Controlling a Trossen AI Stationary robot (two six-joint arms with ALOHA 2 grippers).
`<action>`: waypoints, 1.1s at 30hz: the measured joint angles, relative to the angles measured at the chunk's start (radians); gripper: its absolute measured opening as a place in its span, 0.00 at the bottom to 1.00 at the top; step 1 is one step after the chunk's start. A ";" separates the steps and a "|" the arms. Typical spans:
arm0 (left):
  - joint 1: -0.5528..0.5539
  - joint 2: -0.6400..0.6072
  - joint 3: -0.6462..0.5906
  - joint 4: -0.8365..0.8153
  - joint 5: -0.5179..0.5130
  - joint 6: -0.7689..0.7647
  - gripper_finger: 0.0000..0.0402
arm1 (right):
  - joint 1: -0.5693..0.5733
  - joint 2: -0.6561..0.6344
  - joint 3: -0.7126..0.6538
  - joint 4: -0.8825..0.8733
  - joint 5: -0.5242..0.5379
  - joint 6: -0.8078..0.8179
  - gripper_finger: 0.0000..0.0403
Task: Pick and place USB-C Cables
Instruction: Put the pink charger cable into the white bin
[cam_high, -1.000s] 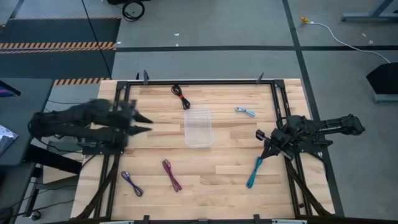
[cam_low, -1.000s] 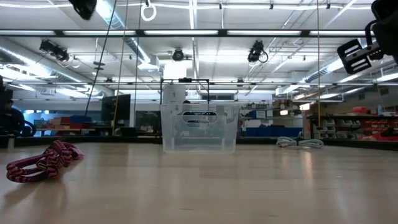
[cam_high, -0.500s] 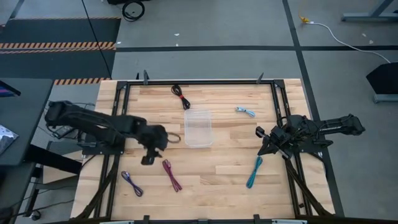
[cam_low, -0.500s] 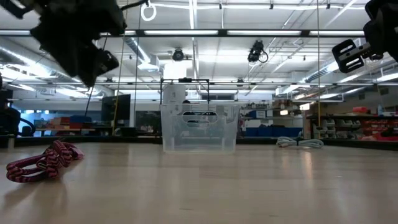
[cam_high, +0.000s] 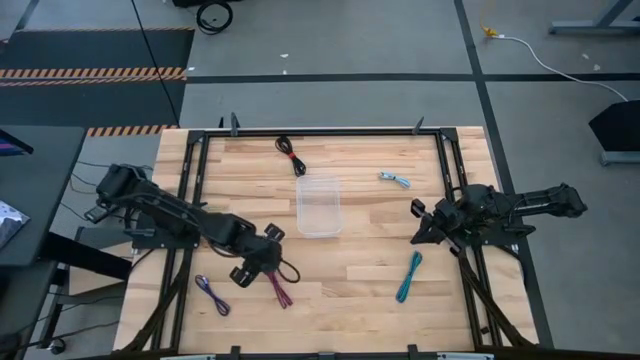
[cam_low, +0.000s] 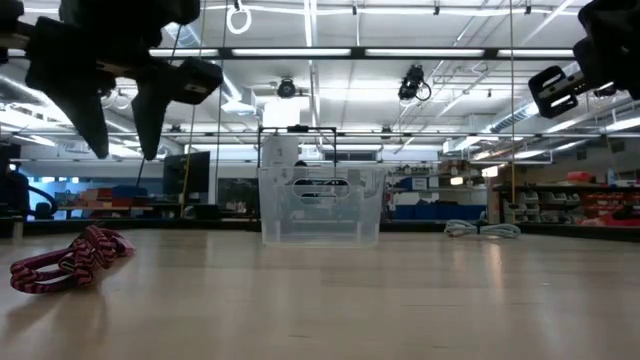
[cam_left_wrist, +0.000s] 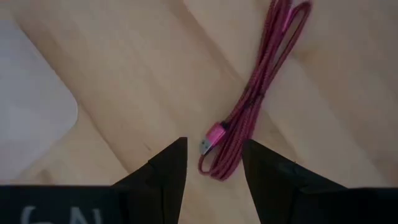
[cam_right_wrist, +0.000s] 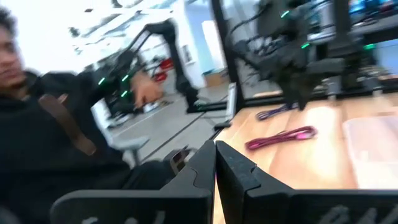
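Observation:
The maroon cable (cam_high: 276, 284) lies flat in a bundle on the wood near the table's near edge. It shows as well in the low view, maroon cable (cam_low: 68, 262). My left gripper (cam_high: 264, 268) hangs above its far end, fingers pointing down and open. In the left wrist view the cable's plug end (cam_left_wrist: 210, 138) sits between the fingers of my left gripper (cam_left_wrist: 214, 142), untouched. The teal cable (cam_high: 408, 277), purple-blue cable (cam_high: 211, 294), light blue cable (cam_high: 395, 180) and black-with-red cable (cam_high: 291, 155) lie flat on the table. My right gripper (cam_high: 418, 214) waits shut at the right side.
A clear plastic container (cam_high: 319, 205) stands at the table's middle, just beyond the left gripper. Black frame rails (cam_high: 190, 190) run along the table's left and right sides. A person (cam_right_wrist: 43, 124) shows in the right wrist view beyond the table's left side.
My left arm has swung from the table's left edge toward the middle, then toward the near edge, and come down over the maroon cable's far end. Its gripper has tipped from level to pointing down. The cables have not moved.

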 joint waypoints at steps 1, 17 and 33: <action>0.001 0.024 0.013 -0.020 -0.017 0.010 0.41 | 0.000 0.000 0.000 0.010 0.013 0.002 0.04; -0.044 0.172 0.031 -0.024 -0.007 0.122 0.41 | 0.000 0.000 0.000 -0.039 -0.021 -0.003 0.11; -0.065 0.275 0.048 0.034 -0.082 0.118 0.30 | 0.000 0.000 0.000 -0.060 -0.015 -0.025 0.14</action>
